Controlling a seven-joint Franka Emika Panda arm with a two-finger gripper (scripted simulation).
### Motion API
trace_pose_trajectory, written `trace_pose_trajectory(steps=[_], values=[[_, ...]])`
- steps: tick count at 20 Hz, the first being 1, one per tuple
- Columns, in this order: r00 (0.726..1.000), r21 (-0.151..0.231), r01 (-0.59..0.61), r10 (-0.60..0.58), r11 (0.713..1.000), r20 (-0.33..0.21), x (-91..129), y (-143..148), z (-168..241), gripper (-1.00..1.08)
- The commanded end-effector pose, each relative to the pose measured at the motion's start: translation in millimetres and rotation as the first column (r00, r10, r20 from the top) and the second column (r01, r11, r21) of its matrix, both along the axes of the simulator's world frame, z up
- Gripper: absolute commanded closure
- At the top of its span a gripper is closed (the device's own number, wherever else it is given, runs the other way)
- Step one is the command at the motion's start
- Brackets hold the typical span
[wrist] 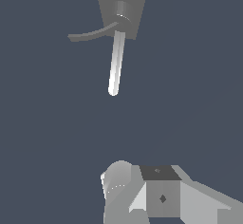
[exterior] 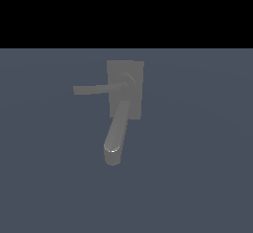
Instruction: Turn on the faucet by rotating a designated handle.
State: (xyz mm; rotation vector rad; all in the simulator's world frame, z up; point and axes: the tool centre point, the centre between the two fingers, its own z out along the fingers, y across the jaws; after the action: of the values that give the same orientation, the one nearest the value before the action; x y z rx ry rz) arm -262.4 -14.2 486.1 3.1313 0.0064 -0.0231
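The faucet (exterior: 126, 86) is a small matte grey block on the dark floor, in the middle of the exterior view. Its thick rounded spout (exterior: 116, 133) points toward the camera. The handle (exterior: 94, 89), a thin flat bar, runs from a round hub toward the exterior view's left. The wrist view shows the block (wrist: 135, 4), the handle (wrist: 90, 33) and the spout (wrist: 116, 61) from a distance. My gripper (wrist: 142, 190) shows only as grey parts at that picture's edge, well apart from the faucet and touching nothing. Its jaws are not clear. The exterior view does not show it.
A flat dark blue-grey floor (exterior: 197, 177) surrounds the faucet. A black band lies beyond the floor's far edge in the exterior view.
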Motion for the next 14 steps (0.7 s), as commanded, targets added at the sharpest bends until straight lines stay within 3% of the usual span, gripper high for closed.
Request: trace_pose_trajectory(steps=[1,9,14], values=[[1.000,0.000,0.000,0.000,1.000,0.000,0.0,0.0,0.0,1.08],[0.998,0.014,0.039,-0.040,0.999,0.038,3.0,-14.3,9.1,1.08],[0.997,-0.011,0.056,-0.056,0.998,0.062,4.5,-20.2,14.3,1.08]])
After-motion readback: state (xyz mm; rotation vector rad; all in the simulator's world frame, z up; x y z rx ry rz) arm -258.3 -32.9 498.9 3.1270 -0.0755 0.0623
